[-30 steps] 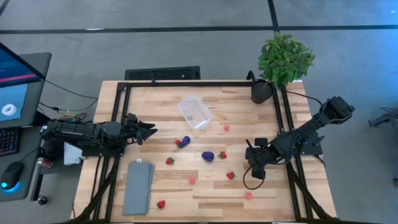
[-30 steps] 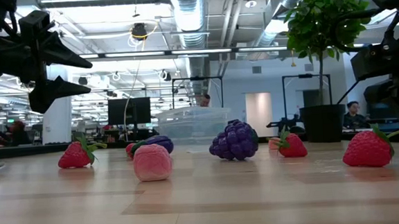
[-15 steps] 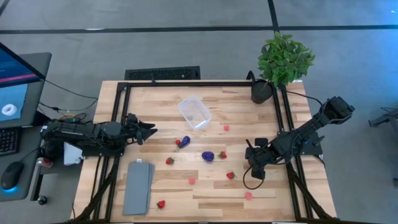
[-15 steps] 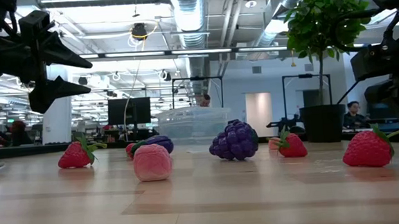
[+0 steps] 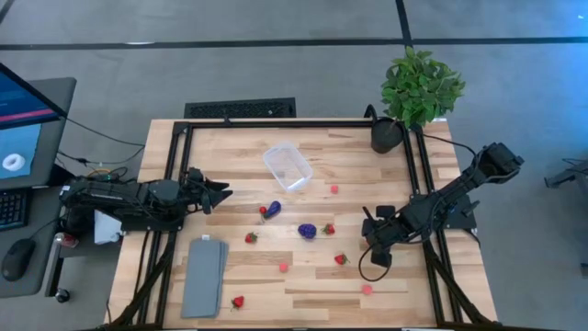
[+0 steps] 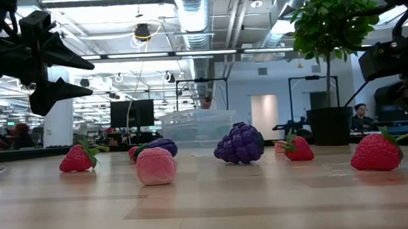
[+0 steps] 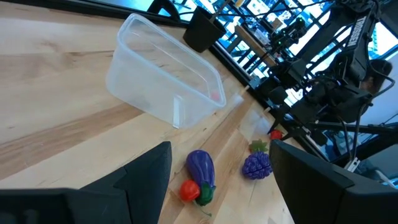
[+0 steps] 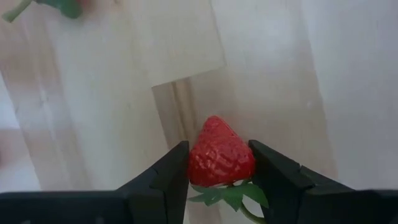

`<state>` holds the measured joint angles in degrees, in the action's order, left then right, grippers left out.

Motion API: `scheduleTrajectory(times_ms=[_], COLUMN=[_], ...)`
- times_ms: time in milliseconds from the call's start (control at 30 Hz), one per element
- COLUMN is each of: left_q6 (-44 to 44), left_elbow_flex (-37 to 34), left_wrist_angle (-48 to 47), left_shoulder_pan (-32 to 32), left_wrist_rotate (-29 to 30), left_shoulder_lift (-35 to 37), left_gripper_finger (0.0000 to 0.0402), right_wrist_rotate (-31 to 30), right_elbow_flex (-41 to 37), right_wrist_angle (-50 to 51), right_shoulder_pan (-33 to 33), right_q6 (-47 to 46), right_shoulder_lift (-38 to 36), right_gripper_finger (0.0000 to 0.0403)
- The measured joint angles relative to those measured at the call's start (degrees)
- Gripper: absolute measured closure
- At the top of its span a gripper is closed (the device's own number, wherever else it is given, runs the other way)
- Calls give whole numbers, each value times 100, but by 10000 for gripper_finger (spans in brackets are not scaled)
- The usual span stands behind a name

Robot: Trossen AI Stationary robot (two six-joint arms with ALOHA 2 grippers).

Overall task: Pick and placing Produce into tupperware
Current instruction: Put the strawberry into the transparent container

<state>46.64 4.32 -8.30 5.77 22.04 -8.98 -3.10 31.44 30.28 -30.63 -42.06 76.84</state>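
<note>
The clear tupperware (image 5: 288,166) stands on its base in the far middle of the table, also seen in the left wrist view (image 7: 161,84). Loose on the wood lie the purple eggplant (image 5: 273,210), the grape cluster (image 5: 307,230), strawberries (image 5: 341,259) (image 5: 250,237) (image 5: 238,301) and small pink pieces (image 5: 284,268) (image 5: 367,288). My right gripper (image 5: 372,248) is low over the table's right part, shut on a strawberry (image 8: 221,158). My left gripper (image 5: 223,194) hovers open near the left edge, pointing toward the tupperware. My right gripper pinches the strawberry by its red flanks (image 8: 198,163), one finger (image 8: 168,174) on each side. It comes from above, slanting in from the table's right. The berry's tip points away from the wrist and its green top (image 8: 227,196) lies back between the fingers. Whether it rests on the wood, I cannot tell.
A potted plant (image 5: 388,135) stands at the far right corner. A flat grey slab (image 5: 204,276) lies at the near left. Black frame rails (image 5: 175,184) run along the table's sides. Bare wood lies between the tupperware and the right gripper.
</note>
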Motion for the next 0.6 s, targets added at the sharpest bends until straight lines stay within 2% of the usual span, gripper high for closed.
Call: scheduleTrajectory(times_ms=[600], left_q6=[3], left_elbow_flex=[0], left_wrist_angle=[0], left_shoulder_pan=[-1], left_wrist_rotate=[0], left_shoulder_lift=[-1], left_gripper_finger=[141], right_wrist_rotate=[42], right_elbow_flex=[0], right_wrist_angle=[-236], right_shoulder_pan=[2], right_q6=[-59], right_shoulder_lift=[0], right_gripper_finger=[228])
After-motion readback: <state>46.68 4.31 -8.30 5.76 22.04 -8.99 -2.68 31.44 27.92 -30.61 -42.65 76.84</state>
